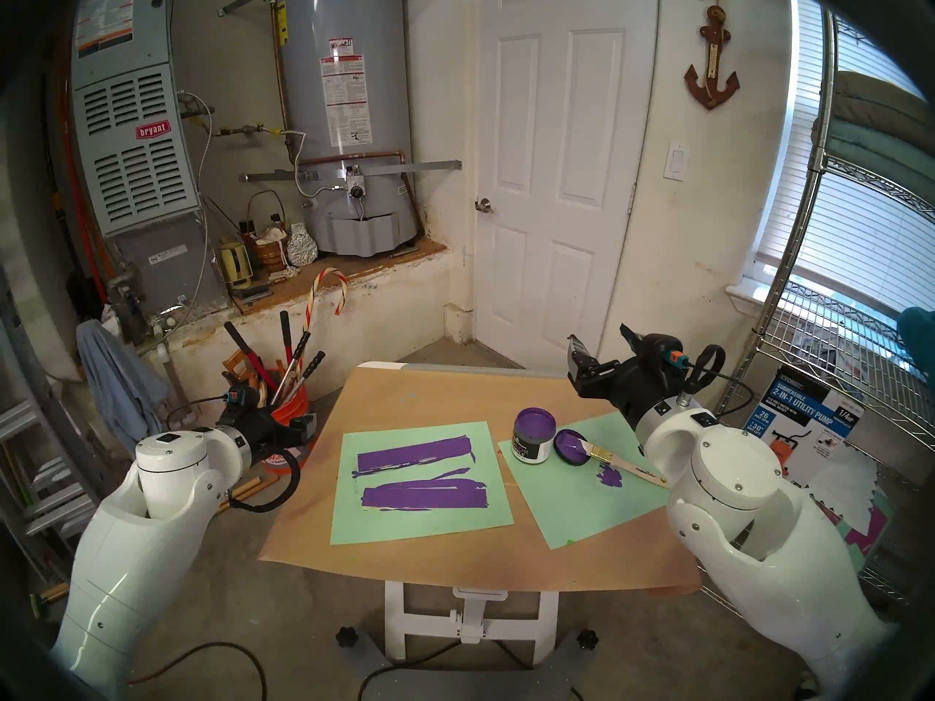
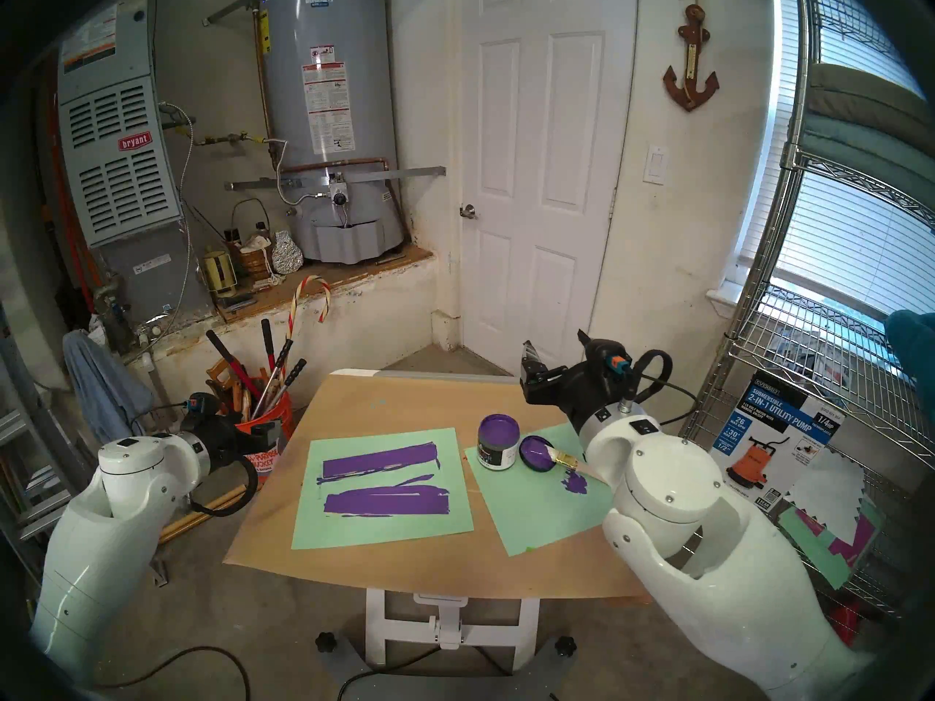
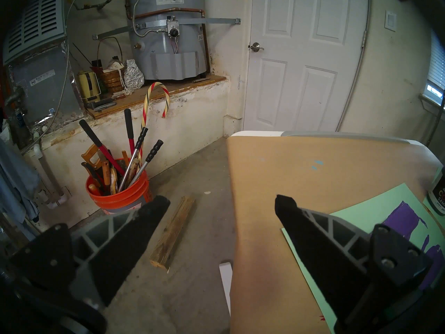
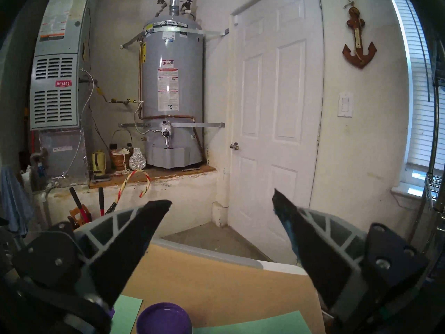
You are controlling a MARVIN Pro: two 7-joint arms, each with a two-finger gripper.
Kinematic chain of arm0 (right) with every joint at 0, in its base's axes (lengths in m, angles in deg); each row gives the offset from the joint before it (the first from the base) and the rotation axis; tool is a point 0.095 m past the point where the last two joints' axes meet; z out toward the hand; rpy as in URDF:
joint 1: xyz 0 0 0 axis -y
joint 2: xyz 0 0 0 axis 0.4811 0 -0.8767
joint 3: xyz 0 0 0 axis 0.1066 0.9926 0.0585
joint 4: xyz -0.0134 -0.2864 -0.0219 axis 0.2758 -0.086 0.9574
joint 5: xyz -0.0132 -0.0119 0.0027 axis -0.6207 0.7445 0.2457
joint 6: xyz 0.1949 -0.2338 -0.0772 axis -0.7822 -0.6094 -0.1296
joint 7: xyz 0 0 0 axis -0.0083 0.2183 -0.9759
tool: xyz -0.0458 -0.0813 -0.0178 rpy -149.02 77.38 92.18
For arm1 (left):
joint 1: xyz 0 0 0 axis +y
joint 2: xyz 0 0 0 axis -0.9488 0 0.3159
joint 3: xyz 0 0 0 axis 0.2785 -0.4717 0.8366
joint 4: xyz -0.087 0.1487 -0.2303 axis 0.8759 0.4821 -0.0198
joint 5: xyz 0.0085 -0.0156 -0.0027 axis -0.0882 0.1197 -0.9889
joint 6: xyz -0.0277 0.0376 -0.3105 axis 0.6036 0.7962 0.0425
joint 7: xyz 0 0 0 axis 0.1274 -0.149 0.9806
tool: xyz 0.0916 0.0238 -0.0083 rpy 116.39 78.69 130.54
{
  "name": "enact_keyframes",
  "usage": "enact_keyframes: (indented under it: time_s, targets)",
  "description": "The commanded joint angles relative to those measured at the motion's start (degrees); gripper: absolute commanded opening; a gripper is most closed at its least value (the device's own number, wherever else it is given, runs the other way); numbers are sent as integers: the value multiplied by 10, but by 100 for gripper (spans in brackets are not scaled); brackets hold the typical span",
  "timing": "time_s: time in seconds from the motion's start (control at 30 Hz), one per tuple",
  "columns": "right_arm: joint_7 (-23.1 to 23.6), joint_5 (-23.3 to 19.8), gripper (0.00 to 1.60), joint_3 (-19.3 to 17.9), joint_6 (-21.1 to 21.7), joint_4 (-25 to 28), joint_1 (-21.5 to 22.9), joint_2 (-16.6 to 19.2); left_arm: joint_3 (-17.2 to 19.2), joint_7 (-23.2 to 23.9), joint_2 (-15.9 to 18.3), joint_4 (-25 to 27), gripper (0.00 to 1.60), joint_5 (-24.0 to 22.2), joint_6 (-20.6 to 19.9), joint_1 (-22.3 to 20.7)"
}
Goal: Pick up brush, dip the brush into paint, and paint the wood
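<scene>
done: wood looks purple all over | brush parked on lid | left gripper and right gripper wide open, empty | we reckon little's left

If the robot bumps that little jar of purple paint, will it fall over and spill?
Probably not easily. The paint jar looks short and wide, standing flat on the green paper, so a push would likely slide it. But its lid is off beside it, so a hard knock could slop paint out.
</scene>
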Motion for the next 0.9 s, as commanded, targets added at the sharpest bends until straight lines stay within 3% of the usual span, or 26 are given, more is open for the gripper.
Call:
enact_keyframes:
  time_s: [0.0, 0.37, 0.63, 0.67, 0.77, 0.87]
  targets:
    - [-25, 57, 160, 29, 18, -21, 71, -73, 5, 0, 1, 9, 160, -1, 2, -4]
    - [-59, 119, 160, 63, 51, -70, 128, -131, 6, -1, 1, 10, 160, -1, 2, -3]
    - [-80, 131, 160, 78, 61, -88, 149, -144, 7, -1, 1, 10, 160, -1, 2, -3]
    - [-85, 141, 160, 82, 79, -90, 155, -138, 7, -1, 1, 11, 160, -1, 2, -3]
    - [-121, 147, 160, 66, 115, -110, 163, -148, 7, -1, 1, 10, 160, -1, 2, -3]
    - [-121, 143, 160, 48, 114, -121, 162, -137, 7, -1, 1, 10, 160, -1, 2, -3]
